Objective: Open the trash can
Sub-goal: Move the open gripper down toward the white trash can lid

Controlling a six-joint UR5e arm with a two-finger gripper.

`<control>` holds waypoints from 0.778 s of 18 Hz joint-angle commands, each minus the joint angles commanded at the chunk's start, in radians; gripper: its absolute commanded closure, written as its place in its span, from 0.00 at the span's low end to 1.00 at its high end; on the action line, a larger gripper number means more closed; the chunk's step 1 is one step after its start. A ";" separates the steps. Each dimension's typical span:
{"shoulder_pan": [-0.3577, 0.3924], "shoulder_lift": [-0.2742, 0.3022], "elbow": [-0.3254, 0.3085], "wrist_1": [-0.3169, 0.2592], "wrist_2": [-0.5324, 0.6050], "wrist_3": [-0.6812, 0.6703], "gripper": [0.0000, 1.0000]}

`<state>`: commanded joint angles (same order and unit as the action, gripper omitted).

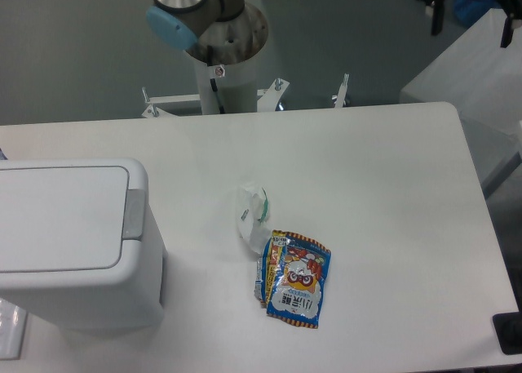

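The trash can (pixel 69 242) is a large boxy white bin standing at the left of the white table. Its flat rectangular lid (pixel 57 216) lies shut. A grey push tab (pixel 134 214) sits on the lid's right edge. The arm's base and a joint with a blue cap (pixel 173 26) show at the top, behind the table's far edge. The gripper is partly in view at the top right corner.
A crumpled clear wrapper (pixel 254 216) lies mid-table. A blue and orange snack packet (pixel 300 279) lies just below it, over a second packet. The table's (pixel 375 169) right edge runs down the right side. A black object (pixel 508 332) sits at the lower right corner.
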<state>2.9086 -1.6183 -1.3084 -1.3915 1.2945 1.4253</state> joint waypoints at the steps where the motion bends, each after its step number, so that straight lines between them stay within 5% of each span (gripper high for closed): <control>1: -0.023 0.000 -0.008 0.012 0.031 -0.023 0.00; 5: -0.135 -0.028 -0.023 0.081 0.173 -0.095 0.00; 14: -0.276 -0.078 -0.026 0.146 0.190 -0.477 0.00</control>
<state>2.6325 -1.6966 -1.3345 -1.2456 1.4848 0.9482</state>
